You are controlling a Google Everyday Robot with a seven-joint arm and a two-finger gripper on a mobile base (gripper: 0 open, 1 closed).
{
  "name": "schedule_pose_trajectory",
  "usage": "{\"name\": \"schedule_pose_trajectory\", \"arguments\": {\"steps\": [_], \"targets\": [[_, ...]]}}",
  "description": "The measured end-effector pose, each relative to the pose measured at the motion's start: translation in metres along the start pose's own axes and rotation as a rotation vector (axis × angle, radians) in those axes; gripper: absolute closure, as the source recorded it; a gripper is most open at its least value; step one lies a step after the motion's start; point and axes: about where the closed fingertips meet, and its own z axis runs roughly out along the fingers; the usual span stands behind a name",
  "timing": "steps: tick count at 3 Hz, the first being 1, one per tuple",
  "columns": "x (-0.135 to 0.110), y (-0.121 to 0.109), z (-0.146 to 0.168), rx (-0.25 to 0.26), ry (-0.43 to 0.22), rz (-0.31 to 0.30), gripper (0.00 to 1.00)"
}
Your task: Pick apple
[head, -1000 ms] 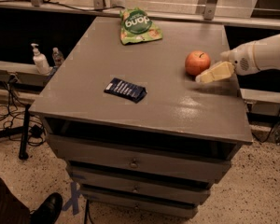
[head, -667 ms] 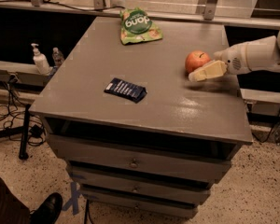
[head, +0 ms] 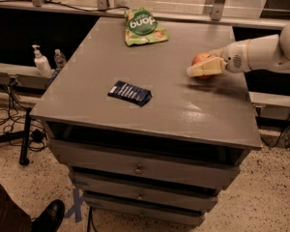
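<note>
The apple (head: pixel 202 58), small, round and orange-red, sits on the grey cabinet top (head: pixel 150 66) near its right edge. My gripper (head: pixel 197 67), cream-coloured on a white arm (head: pixel 261 53), reaches in from the right and is at the apple. Part of the gripper lies across the apple's lower front and hides it. The apple appears to rest on the surface.
A green snack bag (head: pixel 141 27) lies at the back of the cabinet top. A dark blue packet (head: pixel 130 93) lies near the middle left. Two bottles (head: pixel 41 62) stand on a ledge to the left. Drawers (head: pixel 140 168) are below. A shoe (head: pixel 48 216) is at lower left.
My gripper has moved left along the cabinet top, from just right of the apple to around it. The apple has stayed where it was.
</note>
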Motion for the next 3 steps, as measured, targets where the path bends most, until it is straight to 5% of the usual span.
{"name": "schedule_pose_trajectory", "arguments": {"steps": [2, 3], "targets": [[0.002, 0.001, -0.007, 0.003, 0.009, -0.006, 0.72], [-0.018, 0.007, -0.006, -0.03, -0.021, -0.006, 0.96]]}}
